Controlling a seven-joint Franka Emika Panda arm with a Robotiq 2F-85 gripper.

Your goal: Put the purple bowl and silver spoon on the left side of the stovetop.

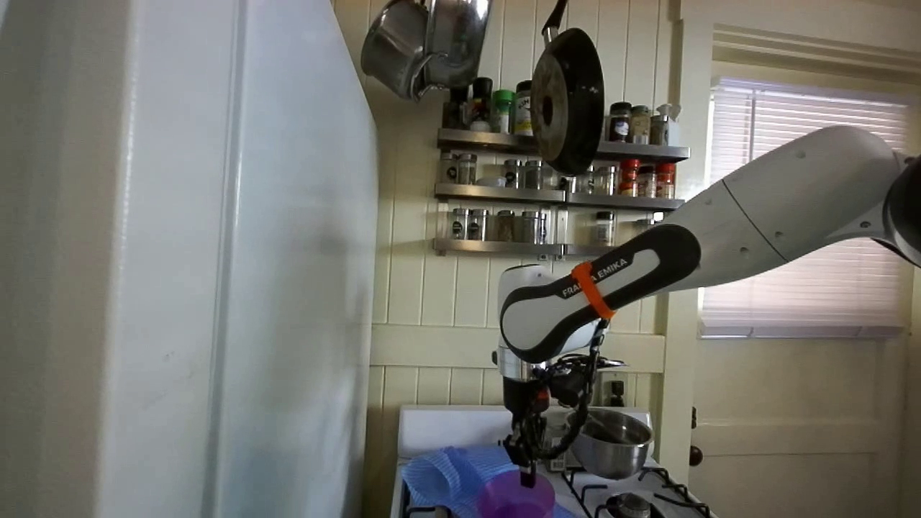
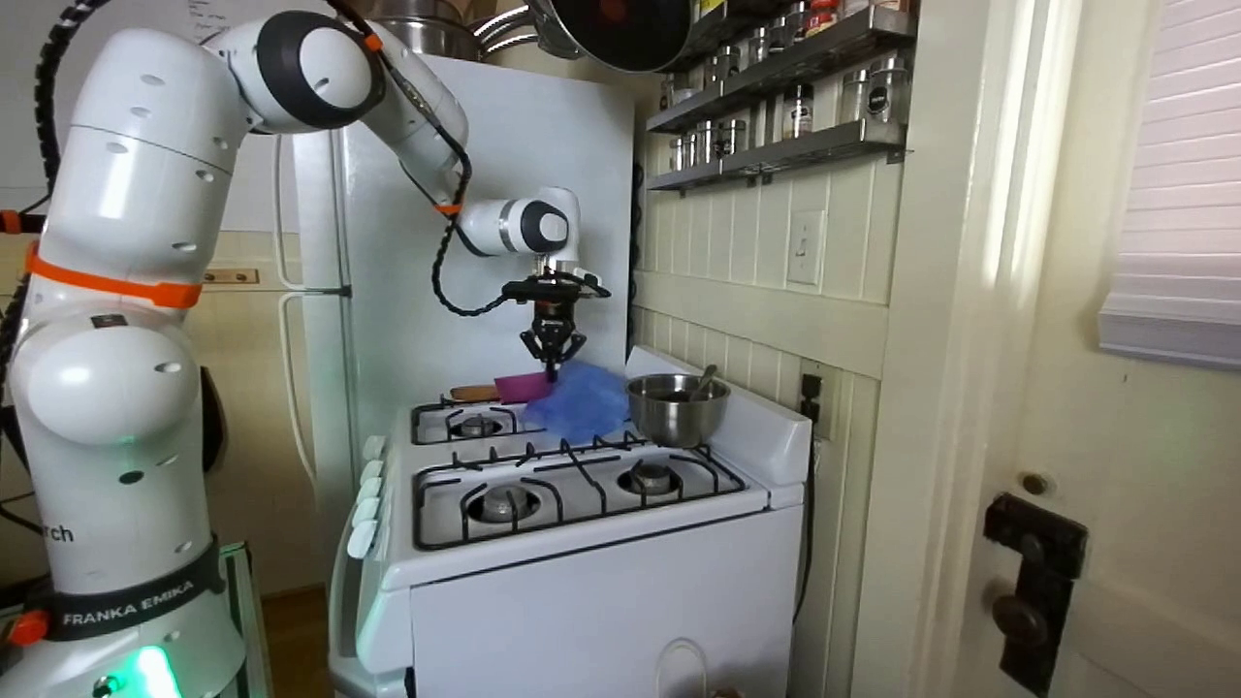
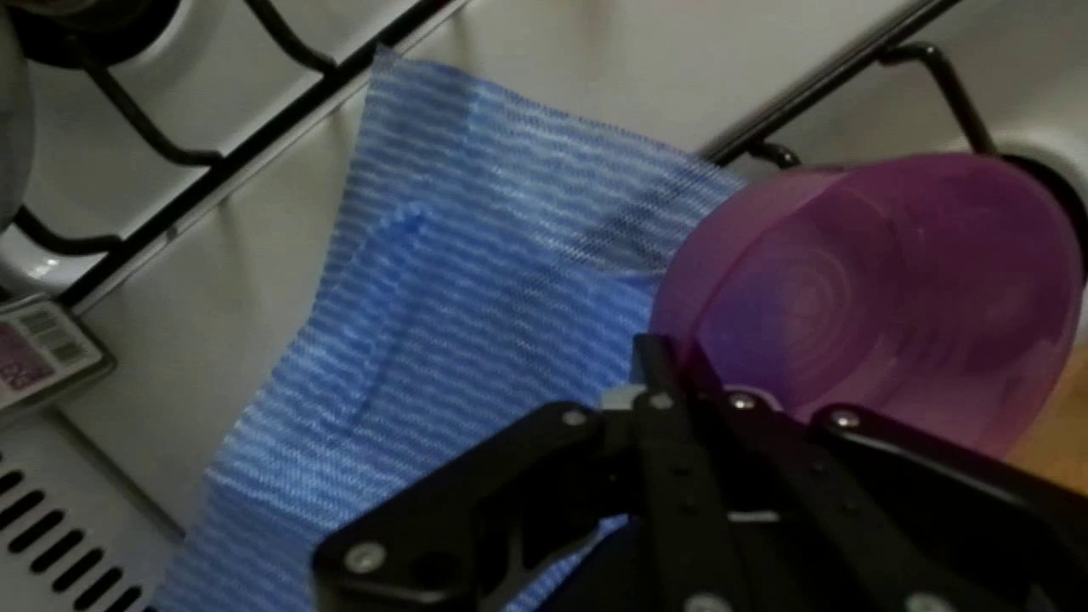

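Note:
The purple bowl [image 1: 512,501] is at the gripper in both exterior views, beside the blue cloth [image 2: 522,388]. In the wrist view the bowl [image 3: 918,280] fills the right side, its open mouth facing the camera. My gripper [image 3: 676,353] is shut on the bowl's near rim, one finger inside and one outside. The gripper also shows in both exterior views [image 1: 528,478] [image 2: 552,372], pointing down. Whether the bowl touches the surface below, I cannot tell. The white stovetop [image 2: 717,506] has black grates. A silver spoon handle [image 2: 706,378] sticks out of the silver pot [image 2: 676,417].
A blue striped cloth [image 3: 476,280] lies over the stovetop under the gripper. A small box with a barcode [image 3: 47,353] is at the wrist view's left edge. A wooden item [image 2: 473,393] lies beside the bowl. The refrigerator [image 2: 485,242] stands close behind the arm. Pans [image 1: 568,101] hang above.

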